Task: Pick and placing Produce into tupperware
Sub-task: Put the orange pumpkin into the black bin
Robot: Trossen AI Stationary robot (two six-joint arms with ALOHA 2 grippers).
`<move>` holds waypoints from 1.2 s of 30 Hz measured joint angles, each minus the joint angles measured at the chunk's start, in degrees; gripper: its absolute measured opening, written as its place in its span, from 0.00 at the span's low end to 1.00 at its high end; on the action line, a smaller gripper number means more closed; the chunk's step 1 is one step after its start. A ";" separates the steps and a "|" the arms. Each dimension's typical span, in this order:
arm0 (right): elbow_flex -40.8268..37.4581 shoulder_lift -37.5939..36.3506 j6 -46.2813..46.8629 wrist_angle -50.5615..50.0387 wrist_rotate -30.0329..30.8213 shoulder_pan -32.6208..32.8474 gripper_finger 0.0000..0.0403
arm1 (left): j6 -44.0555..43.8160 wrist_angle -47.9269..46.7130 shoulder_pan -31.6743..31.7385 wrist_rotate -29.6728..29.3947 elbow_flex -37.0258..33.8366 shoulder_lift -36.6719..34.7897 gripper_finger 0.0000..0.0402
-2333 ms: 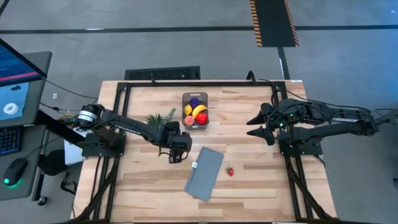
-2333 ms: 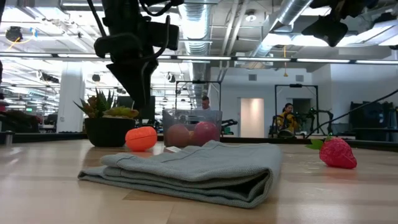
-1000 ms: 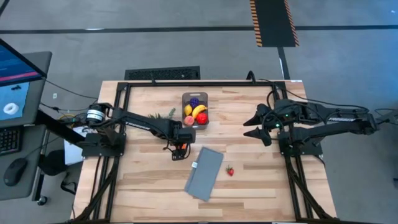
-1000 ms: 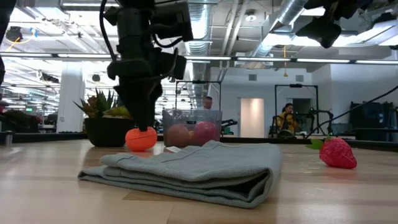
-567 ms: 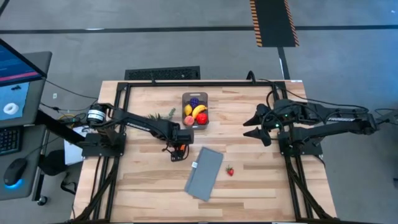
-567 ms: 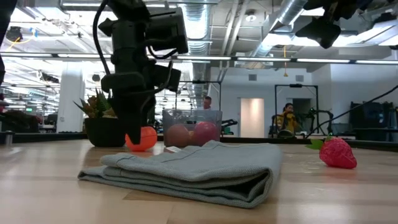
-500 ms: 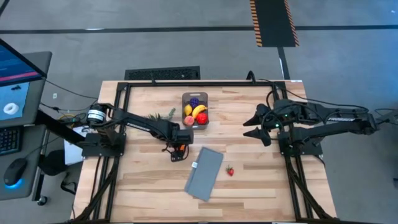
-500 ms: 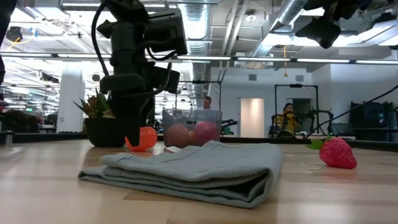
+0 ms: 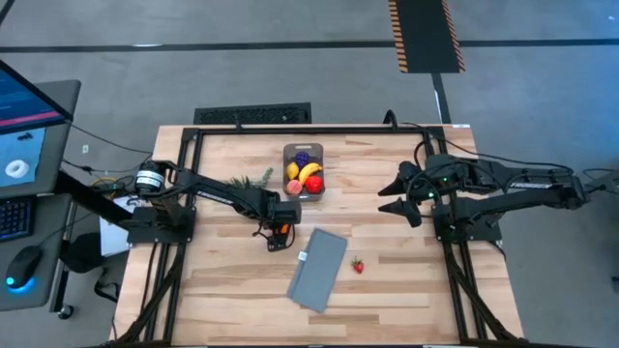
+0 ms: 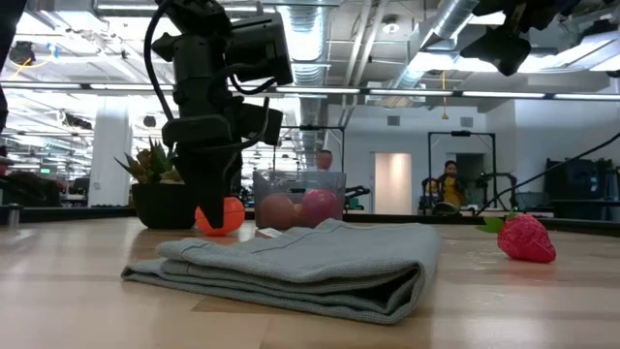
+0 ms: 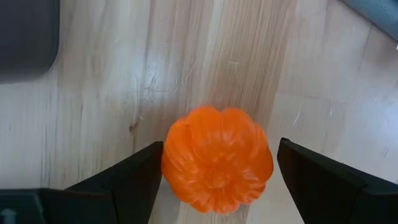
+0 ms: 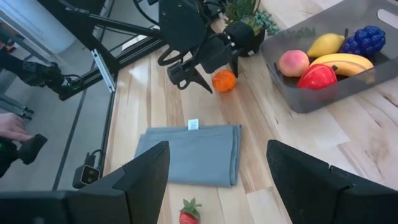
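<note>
An orange (image 11: 216,158) toy fruit rests on the wooden table (image 9: 406,290), near the tupperware's (image 9: 303,146) near left corner. My left gripper (image 11: 217,180) points down over it, open, with one finger on each side of the fruit (image 10: 226,215). The clear-grey tupperware (image 12: 336,93) holds a peach, lemon, banana, grapes and a red fruit. A small strawberry (image 9: 358,265) lies on the table right of a folded grey cloth (image 9: 319,268). My right gripper (image 9: 387,196) hangs open above the table's right part, holding nothing. My left gripper has a finger (image 11: 134,180) right up against the orange's side (image 11: 166,165), and I cannot tell whether it touches. The other finger (image 11: 311,177) stands a small gap away from the fruit. The fingers come from above and the orange sits on the table.
A potted plant (image 9: 247,182) with spiky leaves stands left of the tub, behind my left arm. The folded cloth (image 12: 189,154) lies between the orange and the strawberry (image 12: 189,213). Bare wood runs along the near edge. People show in the room beyond.
My left gripper has come down around the orange, its fingers sinking from above the fruit to either side of it near the table. The orange has stayed where it was. The gap between the fingers has widened.
</note>
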 joint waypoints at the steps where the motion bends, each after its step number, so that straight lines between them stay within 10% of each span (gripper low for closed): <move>1: 0.00 0.00 0.00 0.02 0.00 0.00 0.72 | 0.00 0.02 -0.02 -0.02 0.00 -0.02 0.75; 36: 0.00 0.00 0.02 0.00 0.00 0.00 0.72 | -2.86 -0.17 0.15 0.06 0.00 -2.58 0.63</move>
